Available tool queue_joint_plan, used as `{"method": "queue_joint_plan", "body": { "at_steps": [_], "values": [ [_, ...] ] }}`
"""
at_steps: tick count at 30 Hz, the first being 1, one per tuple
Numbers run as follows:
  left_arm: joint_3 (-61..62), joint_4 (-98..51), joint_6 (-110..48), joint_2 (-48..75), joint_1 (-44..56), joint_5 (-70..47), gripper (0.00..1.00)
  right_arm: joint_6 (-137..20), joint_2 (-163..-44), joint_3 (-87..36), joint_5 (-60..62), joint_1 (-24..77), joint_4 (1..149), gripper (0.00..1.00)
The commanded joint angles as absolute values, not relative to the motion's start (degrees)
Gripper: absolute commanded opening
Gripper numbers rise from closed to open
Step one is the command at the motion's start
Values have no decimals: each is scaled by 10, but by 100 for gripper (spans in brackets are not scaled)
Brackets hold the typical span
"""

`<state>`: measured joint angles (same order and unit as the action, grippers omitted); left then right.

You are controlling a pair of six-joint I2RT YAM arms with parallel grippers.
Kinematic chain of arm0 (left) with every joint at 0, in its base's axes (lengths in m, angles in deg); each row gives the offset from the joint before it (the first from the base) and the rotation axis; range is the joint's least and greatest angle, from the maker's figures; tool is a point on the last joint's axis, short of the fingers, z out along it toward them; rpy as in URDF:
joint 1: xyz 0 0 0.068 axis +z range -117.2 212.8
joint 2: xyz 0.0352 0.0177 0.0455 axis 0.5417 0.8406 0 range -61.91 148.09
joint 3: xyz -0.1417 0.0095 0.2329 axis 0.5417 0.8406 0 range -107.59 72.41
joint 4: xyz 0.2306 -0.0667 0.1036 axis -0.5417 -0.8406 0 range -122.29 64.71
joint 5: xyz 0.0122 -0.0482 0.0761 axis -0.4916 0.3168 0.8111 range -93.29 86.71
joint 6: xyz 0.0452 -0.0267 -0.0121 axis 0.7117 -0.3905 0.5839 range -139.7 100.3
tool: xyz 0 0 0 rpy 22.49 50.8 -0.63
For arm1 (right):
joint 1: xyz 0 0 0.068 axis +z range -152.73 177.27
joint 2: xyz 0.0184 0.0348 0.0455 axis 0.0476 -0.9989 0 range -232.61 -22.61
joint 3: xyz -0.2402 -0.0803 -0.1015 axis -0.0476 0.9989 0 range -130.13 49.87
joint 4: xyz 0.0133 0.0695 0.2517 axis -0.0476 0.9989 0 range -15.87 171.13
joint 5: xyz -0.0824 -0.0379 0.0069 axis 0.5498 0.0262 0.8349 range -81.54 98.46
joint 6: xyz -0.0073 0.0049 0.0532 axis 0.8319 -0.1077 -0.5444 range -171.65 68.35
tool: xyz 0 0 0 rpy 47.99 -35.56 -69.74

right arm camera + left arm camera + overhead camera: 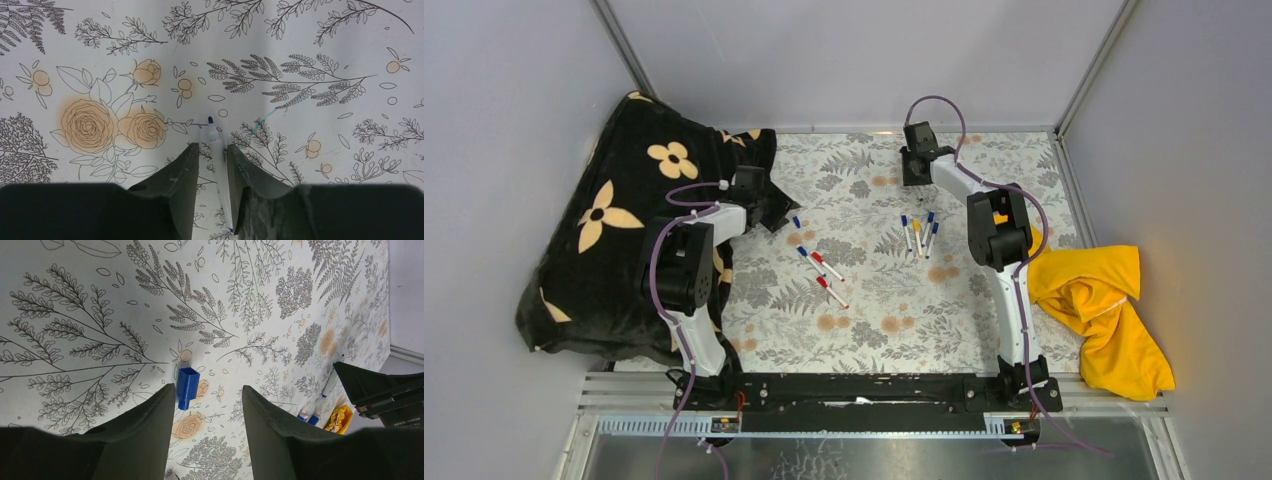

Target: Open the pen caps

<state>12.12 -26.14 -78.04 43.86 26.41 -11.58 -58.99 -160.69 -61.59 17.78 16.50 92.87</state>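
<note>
Top view: the floral table cover (864,310) carries 2 sets of capped pens. The group of 3 pens (822,272) lies left of centre, with white barrels, 1 blue cap and 2 red caps. The cluster of 4 pens (921,234) lies right of centre, with 3 blue caps and 1 yellow cap. A black flowered cloth (614,230) covers the left edge and a yellow cloth (1104,300) lies at the right.

Left wrist view: the left gripper (209,387) hangs with its fingers well apart and nothing between them. The loose blue cap (187,387), a short squared plastic sleeve with its hollow mouth showing, lies on the cover just beside 1 fingertip.

Right wrist view: the right gripper (213,146), at the far side of the table, has its fingers narrowly apart around the uncapped pen (216,136). The pen has a thin white barrel and a bare dark-blue tip. A gap shows between the barrel and 1 finger.
</note>
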Motion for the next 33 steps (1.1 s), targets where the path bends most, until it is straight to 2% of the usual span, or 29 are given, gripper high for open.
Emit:
{"method": "queue_joint_plan", "body": {
  "at_steps": [1, 7, 23, 33],
  "values": [
    [127, -255, -786, 426, 261, -106, 59, -598, -1604, -612, 169, 168, 915, 37],
    [128, -255, -788, 423, 261, -106, 59, -587, -1583, -607, 177, 169, 907, 44],
    [129, -257, -785, 402, 257, -108, 59, -555, -1514, -573, 192, 169, 896, 46],
    [125, -259, -779, 379, 249, -117, 61, -541, -1376, -418, 190, 189, 866, 46]
  ]
}}
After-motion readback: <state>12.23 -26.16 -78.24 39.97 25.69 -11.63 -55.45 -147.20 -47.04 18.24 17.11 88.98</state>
